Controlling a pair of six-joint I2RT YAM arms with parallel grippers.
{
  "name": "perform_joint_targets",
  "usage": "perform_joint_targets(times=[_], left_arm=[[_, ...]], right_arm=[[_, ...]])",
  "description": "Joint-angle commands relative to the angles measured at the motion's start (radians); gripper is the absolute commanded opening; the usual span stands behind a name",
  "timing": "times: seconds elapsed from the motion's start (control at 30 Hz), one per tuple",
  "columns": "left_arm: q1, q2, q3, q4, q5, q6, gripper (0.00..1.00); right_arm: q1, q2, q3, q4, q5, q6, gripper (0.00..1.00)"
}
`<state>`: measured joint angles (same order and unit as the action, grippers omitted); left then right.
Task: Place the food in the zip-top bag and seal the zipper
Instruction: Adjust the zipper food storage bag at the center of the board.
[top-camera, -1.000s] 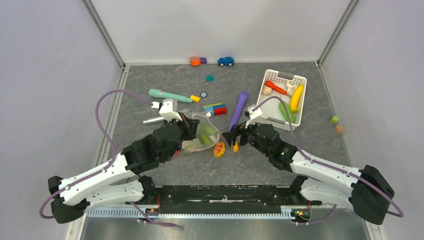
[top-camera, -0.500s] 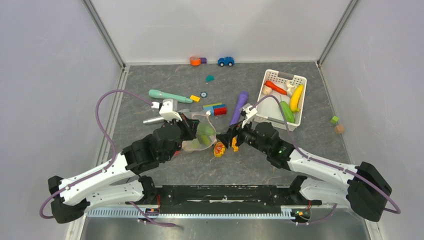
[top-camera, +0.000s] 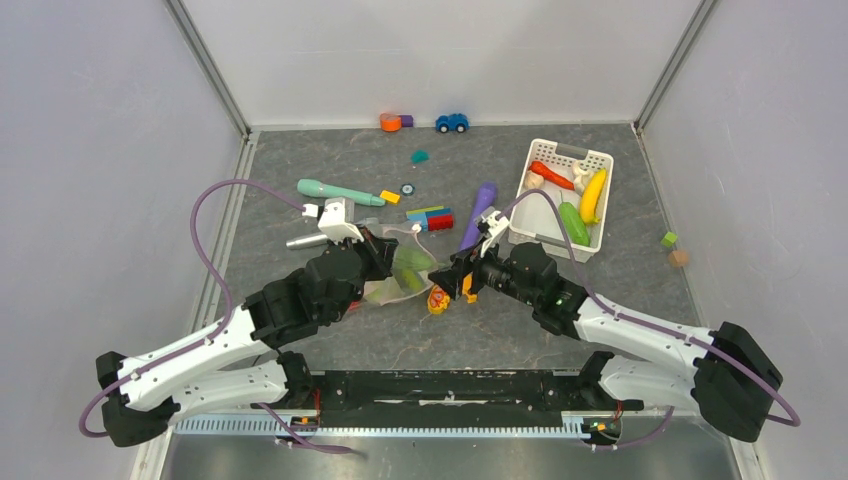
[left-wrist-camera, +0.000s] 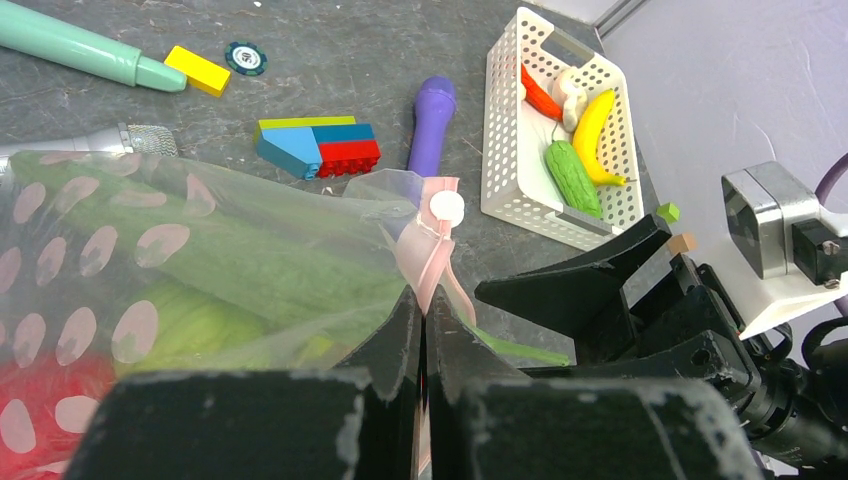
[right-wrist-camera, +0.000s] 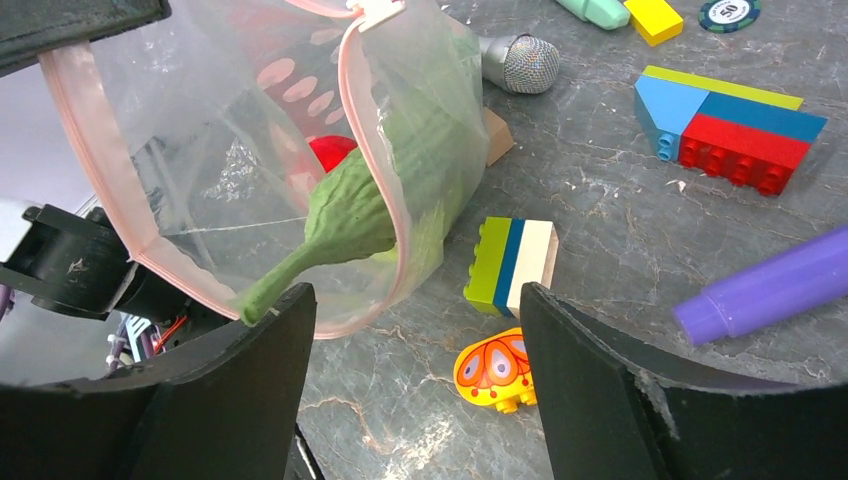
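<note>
The zip-top bag (top-camera: 405, 272) hangs from my left gripper (top-camera: 385, 250), which is shut on its pink zipper (left-wrist-camera: 432, 250). The mouth gapes toward my right gripper (top-camera: 452, 277). Inside the bag (right-wrist-camera: 250, 150) lie a green cucumber (right-wrist-camera: 345, 215), its thin tip poking out past the zipper (right-wrist-camera: 366, 150), a red tomato (right-wrist-camera: 332, 152) and a green cabbage (left-wrist-camera: 190, 325). My right gripper (right-wrist-camera: 415, 295) is open and empty just in front of the mouth, its left finger beside the cucumber tip. A carrot (top-camera: 551, 175), banana (top-camera: 593, 194), second cucumber (top-camera: 573, 222) and beige piece (top-camera: 535, 181) lie in the basket.
The white slotted basket (top-camera: 560, 150) stands at the back right. A purple stick (top-camera: 477, 215), a teal stick (top-camera: 340, 190), building blocks (top-camera: 432, 217), a striped block (right-wrist-camera: 515, 265) and a yellow-orange block (right-wrist-camera: 495, 372) lie around the bag. A silver microphone (right-wrist-camera: 520, 62) lies behind it.
My right gripper has moved left up to the bag's mouth. The left gripper has kept its hold on the zipper and stayed in place.
</note>
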<state>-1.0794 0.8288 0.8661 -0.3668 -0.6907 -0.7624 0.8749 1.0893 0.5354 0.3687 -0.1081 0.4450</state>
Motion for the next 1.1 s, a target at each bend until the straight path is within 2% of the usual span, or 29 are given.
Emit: perform_joint_targets(times=[0.0,0.17,0.27,0.4,0.5,0.7,0.93,1.07], left_arm=[[-0.003,-0.006,0.01,0.021,-0.034,-0.016,0.04],[-0.003,-0.022,0.002,0.017,-0.035,-0.018,0.05],[-0.003,-0.035,-0.005,0.016,-0.038,-0.021,0.05],[-0.004,-0.054,-0.014,0.01,-0.048,-0.023,0.05],[-0.003,-0.072,-0.015,-0.004,-0.059,-0.022,0.05],[-0.003,-0.109,0.005,-0.037,-0.084,-0.007,0.05],[-0.003,-0.185,0.031,-0.095,-0.145,0.018,0.07],[-0.003,-0.254,0.038,-0.124,-0.207,0.037,0.07]], right_arm=[[-0.004,0.018,0.043,0.03,0.034,0.01,0.77],[-0.003,0.084,0.059,0.063,0.044,0.029,0.71],[-0.004,0.116,0.069,0.076,0.041,0.032,0.63],[-0.004,0.133,0.067,0.105,0.037,0.037,0.23],[-0.003,0.121,0.077,0.123,0.01,0.025,0.01],[-0.004,0.123,0.232,0.079,-0.134,-0.032,0.0],[0.007,0.27,0.523,-0.064,-0.358,-0.092,0.0],[0.017,0.311,0.653,-0.169,-0.419,-0.184,0.0]])
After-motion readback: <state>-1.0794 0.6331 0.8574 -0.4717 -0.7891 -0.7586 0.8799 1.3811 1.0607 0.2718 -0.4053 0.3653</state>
